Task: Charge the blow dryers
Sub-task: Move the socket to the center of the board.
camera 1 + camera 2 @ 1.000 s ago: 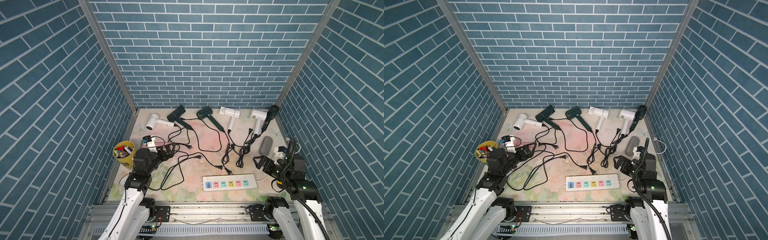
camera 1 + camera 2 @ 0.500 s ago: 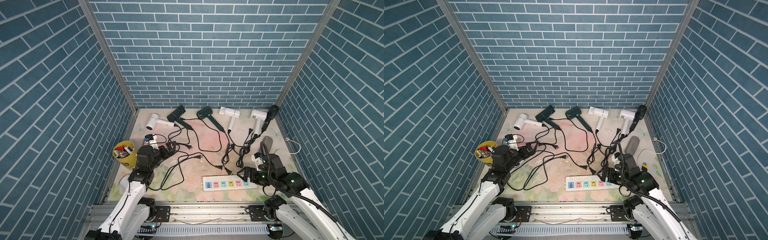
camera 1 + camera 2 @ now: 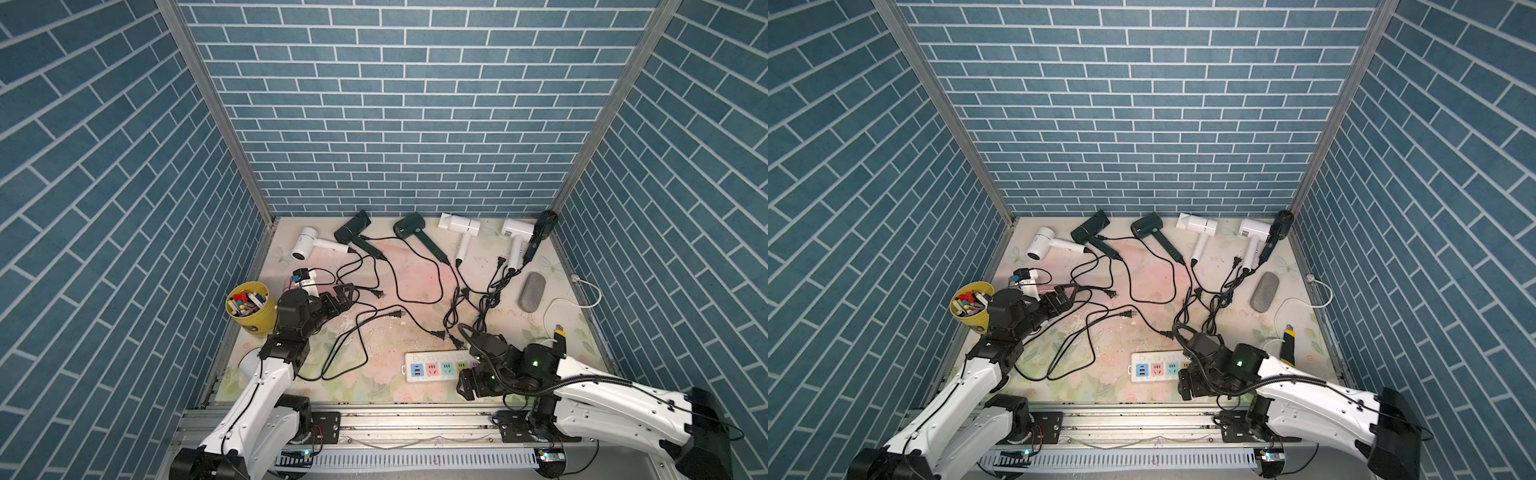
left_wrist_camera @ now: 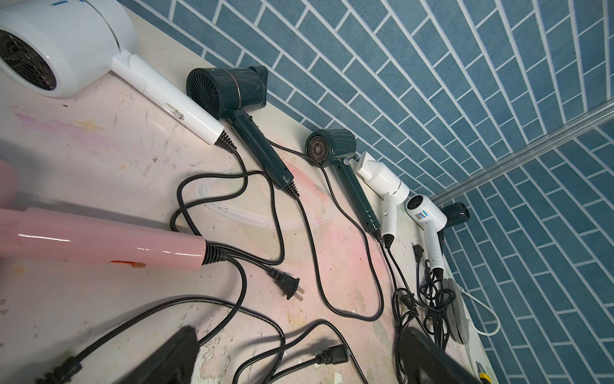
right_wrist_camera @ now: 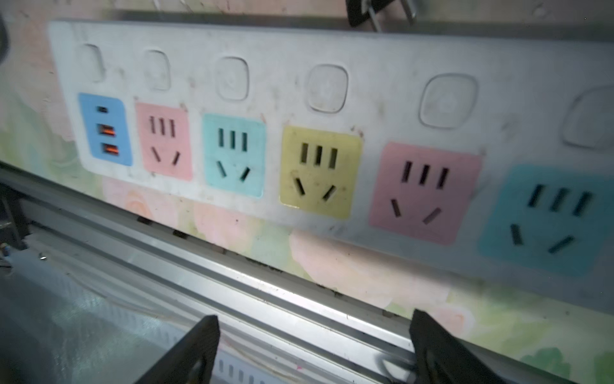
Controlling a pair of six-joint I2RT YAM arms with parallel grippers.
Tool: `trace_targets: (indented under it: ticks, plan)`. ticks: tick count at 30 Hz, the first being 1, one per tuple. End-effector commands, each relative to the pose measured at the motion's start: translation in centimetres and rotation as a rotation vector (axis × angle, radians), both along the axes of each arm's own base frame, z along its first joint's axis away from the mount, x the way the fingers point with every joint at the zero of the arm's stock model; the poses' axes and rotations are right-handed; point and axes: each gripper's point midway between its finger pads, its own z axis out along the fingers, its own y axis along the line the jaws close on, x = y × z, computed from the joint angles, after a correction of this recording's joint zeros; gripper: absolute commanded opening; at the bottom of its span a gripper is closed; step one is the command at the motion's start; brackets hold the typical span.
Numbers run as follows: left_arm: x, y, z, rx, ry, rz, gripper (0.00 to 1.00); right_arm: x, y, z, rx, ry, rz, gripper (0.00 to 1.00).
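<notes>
Broadly, tabletop (image 3: 415,274): cords tangled mid-scene; no plug looks seated, so the whole task remains.
Blow dryers (image 3: 409,225): rowed along the far wall; pink dryer (image 4: 99,239) at left, plain only from the left wrist.
Power strip (image 5: 299,109): near centre; right wrist alone shows its sockets empty.
Left end effector (image 3: 343,297): spread, empty.
Right end effector (image 5: 315,349): spread, empty, at the strip's right end.

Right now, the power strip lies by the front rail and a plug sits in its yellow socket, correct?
Not quite: the yellow socket is empty, as the right wrist view shows. The power strip does lie by the front rail.
</notes>
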Motion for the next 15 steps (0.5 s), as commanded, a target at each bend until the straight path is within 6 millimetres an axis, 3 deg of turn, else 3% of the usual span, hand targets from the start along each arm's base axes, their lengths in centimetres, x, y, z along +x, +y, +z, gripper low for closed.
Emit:
trace_targets:
  ticks: [1, 7, 15]
  plan:
    - [0.0, -0.3, 0.1, 0.010, -0.020, -0.017, 0.99, 1.4, 1.4, -0.6, -0.015, -0.040, -0.065, 0.89]
    - [0.0, -0.4, 0.1, 0.012, -0.020, -0.021, 0.99, 3.3, 1.6, -1.7, -0.117, -0.089, -0.095, 0.88]
    - [0.0, -0.7, 0.1, 0.011, -0.017, -0.030, 0.99, 6.6, 2.5, -2.4, -0.127, -0.139, -0.156, 0.88]
